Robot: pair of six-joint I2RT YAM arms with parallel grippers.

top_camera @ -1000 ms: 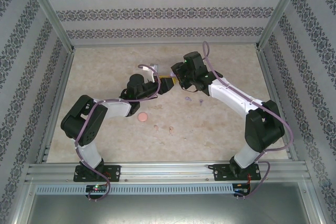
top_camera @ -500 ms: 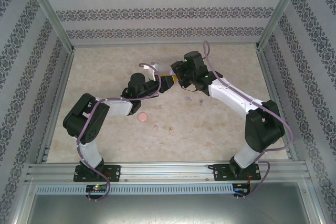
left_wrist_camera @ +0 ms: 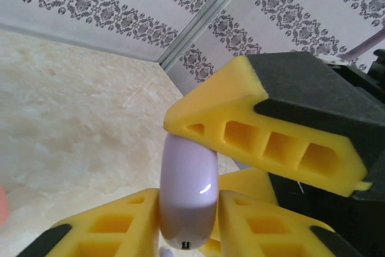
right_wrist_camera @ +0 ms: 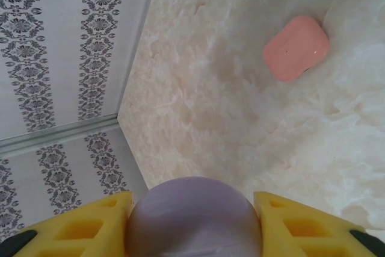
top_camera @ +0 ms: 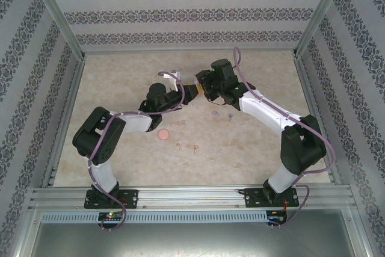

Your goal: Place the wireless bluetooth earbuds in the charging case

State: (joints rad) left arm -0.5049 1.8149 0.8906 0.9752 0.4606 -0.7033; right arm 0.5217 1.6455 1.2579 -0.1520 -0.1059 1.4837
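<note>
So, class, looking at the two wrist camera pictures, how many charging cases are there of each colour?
Purple case: 1 (the same one in both pictures)
Coral-pink case: 1, lying on the table
Total: 2

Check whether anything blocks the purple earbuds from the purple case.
Nothing visible lies between them: the purple earbuds sit on bare table near the purple case, held by the left claw and right claw.
</note>
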